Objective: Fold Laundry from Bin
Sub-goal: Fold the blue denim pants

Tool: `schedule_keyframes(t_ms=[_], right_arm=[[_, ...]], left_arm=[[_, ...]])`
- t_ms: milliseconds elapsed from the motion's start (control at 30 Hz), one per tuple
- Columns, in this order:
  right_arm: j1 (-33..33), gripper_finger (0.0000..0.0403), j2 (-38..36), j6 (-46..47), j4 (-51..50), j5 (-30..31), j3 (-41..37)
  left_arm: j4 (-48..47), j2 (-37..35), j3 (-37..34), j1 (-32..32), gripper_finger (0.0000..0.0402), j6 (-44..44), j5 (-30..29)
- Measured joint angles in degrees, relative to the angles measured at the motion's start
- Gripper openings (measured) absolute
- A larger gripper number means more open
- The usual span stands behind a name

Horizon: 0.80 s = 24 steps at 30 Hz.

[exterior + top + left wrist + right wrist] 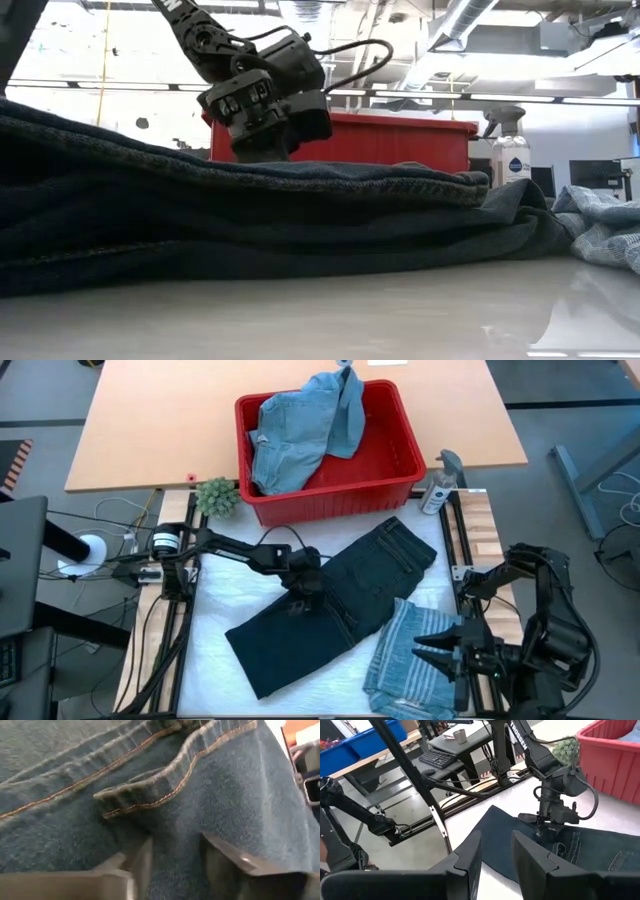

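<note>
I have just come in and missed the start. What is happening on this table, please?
The robot is folding laundry. The left gripper is pressed down on the dark trousers spread on the table, its fingers astride a fold of denim. The right gripper waits, empty, over a light blue piece. More blue garments are in the red bin.

A: Even overhead light on the table (215, 595); shadows stay soft and short. The red bin (395, 455) looks saturated, not blown out.

B: The low view is backlit: bright windows at twelve o'clock leave the dark trousers (200, 215) nearly black, with glare on the tabletop at five o'clock.

A: The left wrist view is soft and smeared; its fingers (225, 857) blur at six o'clock.
</note>
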Motion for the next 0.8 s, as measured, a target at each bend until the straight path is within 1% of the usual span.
schedule_keyframes(t_ms=[133, 167, 200, 333, 600, 700, 800], right_arm=[[-0.43, 0.0133, 0.0, -0.02, -0.1, 0.0, 0.0], [-0.41, 0.0133, 0.0, 0.0, -0.1, 0.0, 0.0], [-0.36, 0.0133, 0.0, -0.02, -0.1, 0.0, 0.0], [-0.39, 0.0133, 0.0, -0.01, -0.1, -0.02, 0.0], [-0.36, 0.0133, 0.0, 0.0, 0.21, -0.02, 0.0], [-0.36, 0.0133, 0.02, 0.0, 0.27, -0.04, 0.0], [-0.36, 0.0133, 0.02, -0.01, 0.27, -0.04, 0.0]], left_arm=[[-0.64, -0.96, 0.92, 0.64, 0.0043, -1.79, -0.28], [-1.29, -0.97, 1.34, 0.82, 0.0022, -2.15, -0.25], [-1.54, -0.97, 1.81, 0.97, 0.0012, -2.66, -0.26], [-4.85, -1.0, 5.08, 1.41, 0.0003, -3.58, -2.03], [-17.96, -1.08, 13.46, 1.62, 0.0, 1.84, -8.69], [-21.98, -1.08, 15.14, 1.84, 0.0, 3.34, -11.67], [-23.21, -1.08, 15.09, 2.01, 0.0, 3.9, -13.19]])
